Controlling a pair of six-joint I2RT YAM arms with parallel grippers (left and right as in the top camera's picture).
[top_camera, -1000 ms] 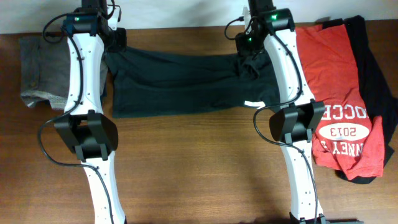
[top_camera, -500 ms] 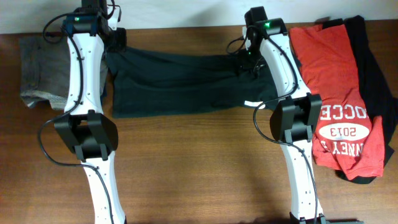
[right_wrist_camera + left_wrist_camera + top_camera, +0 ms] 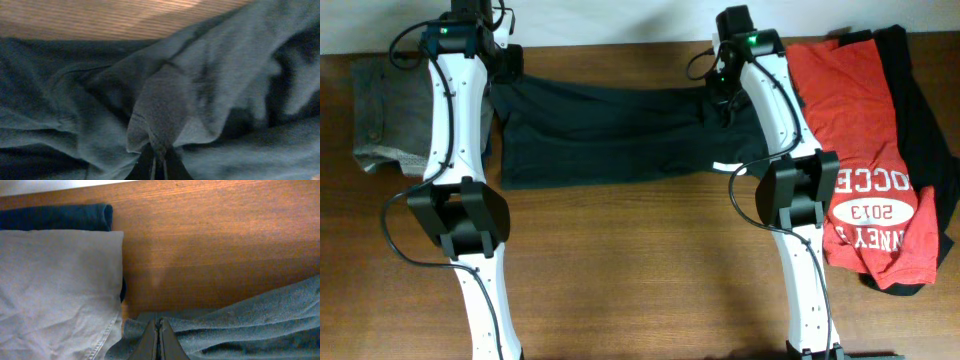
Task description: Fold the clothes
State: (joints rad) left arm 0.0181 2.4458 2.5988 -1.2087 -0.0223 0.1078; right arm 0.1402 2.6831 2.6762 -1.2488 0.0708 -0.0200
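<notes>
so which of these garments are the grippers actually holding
The dark garment spread across the middle: the left gripper and right gripper pinch its far edge. The red shirt at right and the grey folded cloth at left lie untouched.

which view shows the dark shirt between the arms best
Overhead: the dark cloth T-shirt lies spread out, its outline mostly visible. The left wrist view shows only an edge of it; the right wrist view shows only a bunched fold.

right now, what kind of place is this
Likely a robot lab bench set for laundry folding: a wooden table, two white robot arms, a dark T-shirt stretched between them, and a red T-shirt waiting aside.
</notes>
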